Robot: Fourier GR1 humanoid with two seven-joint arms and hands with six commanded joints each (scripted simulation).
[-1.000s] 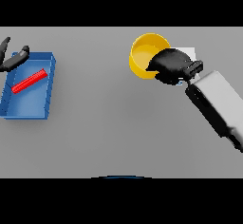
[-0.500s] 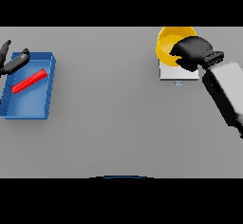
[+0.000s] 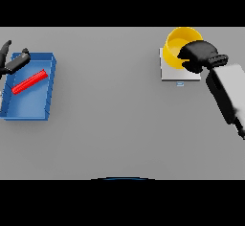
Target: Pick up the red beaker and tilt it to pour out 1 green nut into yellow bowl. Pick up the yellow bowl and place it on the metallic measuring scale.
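Bowl, yellow, sits over the far part of the scale, gripped at its near-right rim by my right hand, fingers curled round it. Far left of the scale, my left hand hovers, loosely spread, beside a blue tray holding a red beaker.

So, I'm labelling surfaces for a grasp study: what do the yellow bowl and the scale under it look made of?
The yellow bowl looks like smooth plastic: flat, even colour, no glints. The scale shows as a pale grey slab with a matte top, metal or plastic, hard to tell. The right hand grips the bowl's rim.
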